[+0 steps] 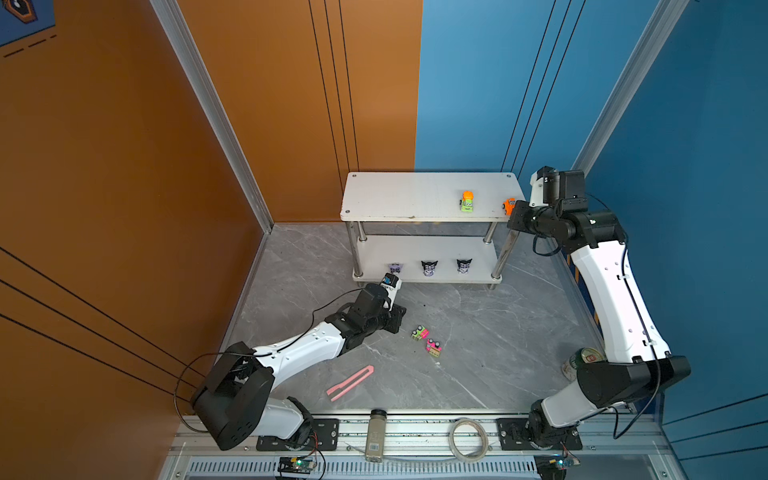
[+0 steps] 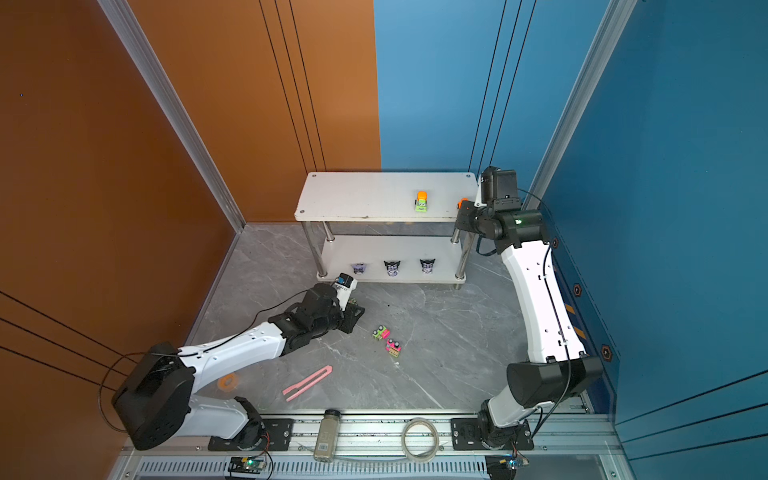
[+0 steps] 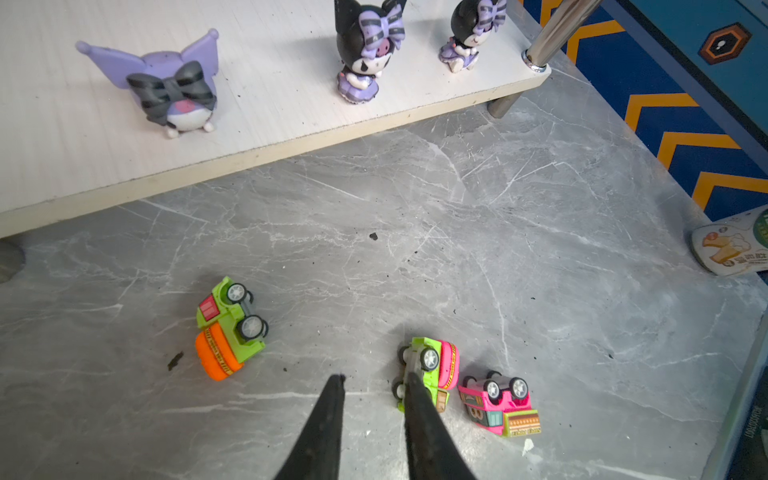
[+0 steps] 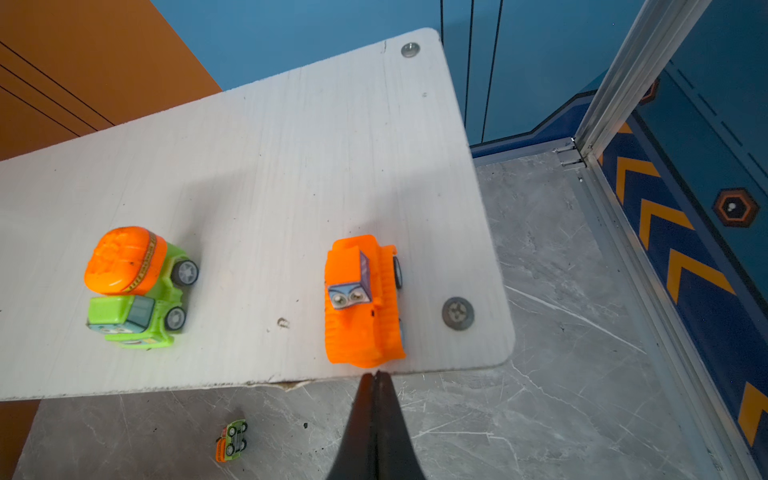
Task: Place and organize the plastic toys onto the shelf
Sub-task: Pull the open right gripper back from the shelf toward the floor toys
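Right wrist: ribbed orange plastic car [image 4: 361, 303]

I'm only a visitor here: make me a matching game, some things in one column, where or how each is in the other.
1. all-orange plastic bulldozer toy
2. pink plastic toy car
3. purple plastic figurine with black bow
4. right arm's black fingers

A. lower tier of the white two-tier shelf
B. tipped over on the grey marble floor
C. pressed shut
D. top tier, beside a corner screw

Pairs: 1-D, 2-B, 3-A, 4-C
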`<move>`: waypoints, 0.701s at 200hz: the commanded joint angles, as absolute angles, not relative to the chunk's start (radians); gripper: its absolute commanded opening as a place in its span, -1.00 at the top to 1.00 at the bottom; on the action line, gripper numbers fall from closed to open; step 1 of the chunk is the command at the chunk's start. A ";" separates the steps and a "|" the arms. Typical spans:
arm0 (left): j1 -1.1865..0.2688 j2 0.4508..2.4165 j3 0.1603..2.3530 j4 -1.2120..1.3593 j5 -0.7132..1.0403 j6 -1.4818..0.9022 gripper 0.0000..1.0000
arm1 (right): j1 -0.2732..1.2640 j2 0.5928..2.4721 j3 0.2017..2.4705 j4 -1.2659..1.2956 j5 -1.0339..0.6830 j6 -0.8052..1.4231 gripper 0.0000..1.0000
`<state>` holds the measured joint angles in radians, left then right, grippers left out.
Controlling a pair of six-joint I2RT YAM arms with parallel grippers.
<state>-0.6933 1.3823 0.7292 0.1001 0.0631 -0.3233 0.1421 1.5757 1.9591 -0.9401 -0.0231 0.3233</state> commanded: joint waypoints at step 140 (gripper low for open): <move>-0.710 1.381 0.758 0.071 0.036 -0.330 0.45 | 0.123 1.621 2.014 -0.926 -0.051 0.329 1.00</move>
<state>-0.6964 1.3823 0.7300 0.0818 0.0589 -0.3229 0.1295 1.6165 1.9888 -0.9379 -0.0311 0.3229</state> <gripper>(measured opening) 0.274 0.047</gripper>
